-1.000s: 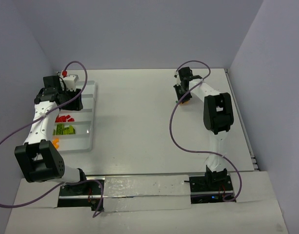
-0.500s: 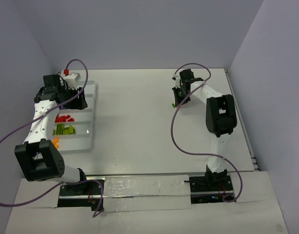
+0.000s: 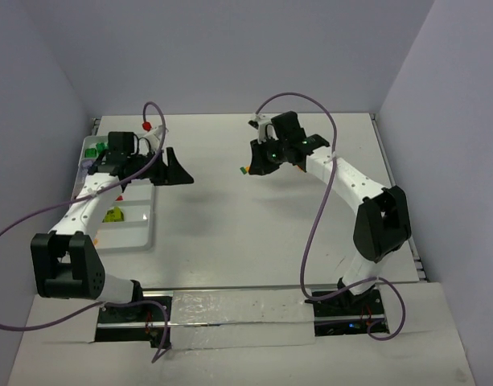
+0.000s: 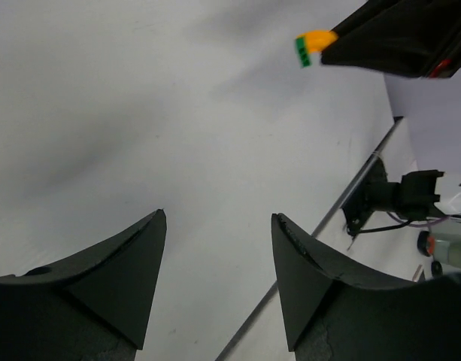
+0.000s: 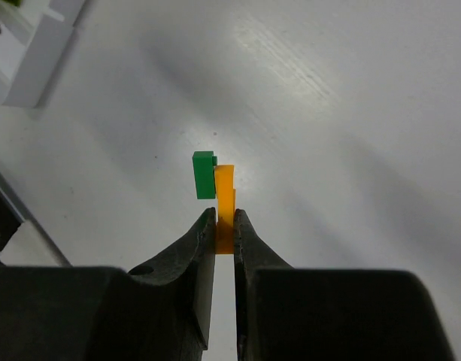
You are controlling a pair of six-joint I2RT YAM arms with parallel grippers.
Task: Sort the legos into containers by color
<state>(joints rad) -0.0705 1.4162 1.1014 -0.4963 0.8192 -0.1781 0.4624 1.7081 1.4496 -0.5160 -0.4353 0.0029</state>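
My right gripper (image 3: 248, 167) (image 5: 224, 216) hangs over the middle of the table, shut on an orange lego (image 5: 225, 197) (image 3: 246, 169). A dark green lego (image 5: 204, 174) is stuck to the orange one's left side. In the left wrist view this joined pair (image 4: 313, 47) shows at the top right, in the black fingers of the right gripper (image 4: 395, 37). My left gripper (image 3: 182, 169) (image 4: 219, 219) points right toward the pair, open and with nothing in it. The containers are a white tray (image 3: 137, 233) at the left holding lime green legos (image 3: 113, 214) and dark green legos (image 3: 97, 149).
The tray's corner (image 5: 42, 64) shows at the top left of the right wrist view. The left arm (image 3: 85, 205) crosses over the tray and hides part of its contents. Purple cables loop off both arms. Grey walls close in the table.
The right gripper shut on the joined bricks at the far right and carried them left toward the centre. The left gripper left the tray, swung right and opened wider.
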